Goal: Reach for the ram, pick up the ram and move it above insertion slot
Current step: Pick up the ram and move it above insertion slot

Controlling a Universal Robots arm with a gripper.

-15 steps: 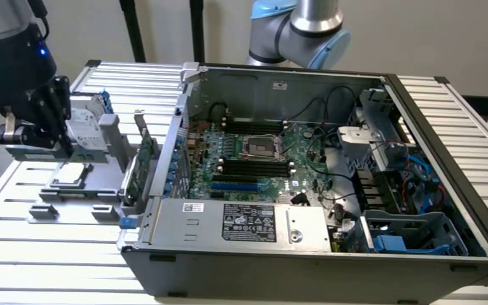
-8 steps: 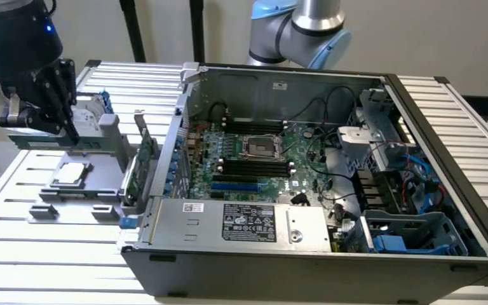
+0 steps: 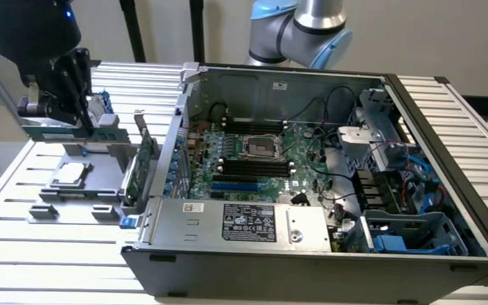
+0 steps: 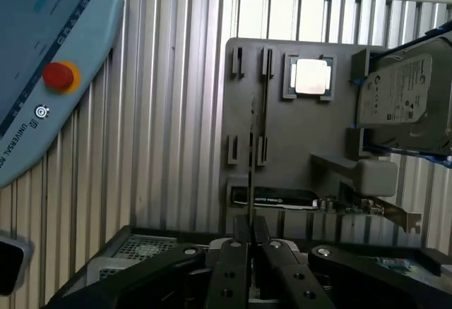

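Pinching ram (image 4: 251, 147) edge-on, jaws (image 4: 250, 242) closed

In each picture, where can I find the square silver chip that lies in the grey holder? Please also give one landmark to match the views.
Exterior view: the square silver chip lies on the exterior view's left, in the grey holder beside the open computer case.
Wrist view: the chip sits in a square pocket of the holder, next to the hard drive.
Shared landmark: the grey holder itself.
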